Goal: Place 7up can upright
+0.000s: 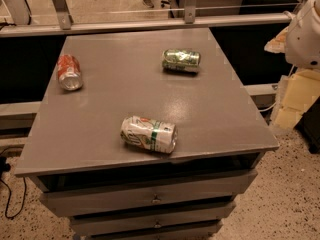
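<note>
The 7up can [148,133] lies on its side near the front edge of the grey cabinet top [115,89]. It is mostly white with a green band, slightly dented, and its silver top points right. My gripper is in view. Its yellow fingers and a white rounded part of my arm [303,31] show at the upper right edge, beyond the cabinet's right side and well away from the can.
A green can [181,60] lies on its side at the back right of the top. A red-orange can [69,72] lies at the left edge. Drawers [150,196] are below the top. A railing [150,23] runs behind, and the yellow fingers of my open gripper hang at the right.
</note>
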`<state>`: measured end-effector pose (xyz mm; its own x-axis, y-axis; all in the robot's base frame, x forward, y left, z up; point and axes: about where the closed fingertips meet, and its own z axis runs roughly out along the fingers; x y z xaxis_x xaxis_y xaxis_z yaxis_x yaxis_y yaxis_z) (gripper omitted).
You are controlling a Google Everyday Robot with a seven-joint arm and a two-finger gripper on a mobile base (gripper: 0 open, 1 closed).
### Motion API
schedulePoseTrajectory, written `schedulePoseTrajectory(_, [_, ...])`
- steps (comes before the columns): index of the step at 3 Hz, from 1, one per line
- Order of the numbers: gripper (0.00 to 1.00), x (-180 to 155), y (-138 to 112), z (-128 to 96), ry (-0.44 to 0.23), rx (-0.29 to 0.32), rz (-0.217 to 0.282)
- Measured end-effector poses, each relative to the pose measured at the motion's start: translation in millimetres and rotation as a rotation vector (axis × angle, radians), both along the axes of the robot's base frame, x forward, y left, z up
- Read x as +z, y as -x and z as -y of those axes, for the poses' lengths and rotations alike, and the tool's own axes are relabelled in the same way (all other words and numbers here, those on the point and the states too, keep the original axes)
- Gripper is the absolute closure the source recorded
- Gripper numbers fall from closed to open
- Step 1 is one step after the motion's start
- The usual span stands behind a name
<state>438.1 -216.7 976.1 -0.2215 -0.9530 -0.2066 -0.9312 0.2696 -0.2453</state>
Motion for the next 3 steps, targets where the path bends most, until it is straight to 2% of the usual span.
schedulePoseTrajectory(1, [0.00,0.0,0.0,0.0,0.000,0.000,0.000])
schedulePoseTrajectory(2, [0.00,-13.7,-11.7,-37.2,-0.068,0.030,-0.010])
schedulePoseTrajectory(3, [0.00,-43.4,-29.2,-106.4,-0.126,0.075,-0.060])
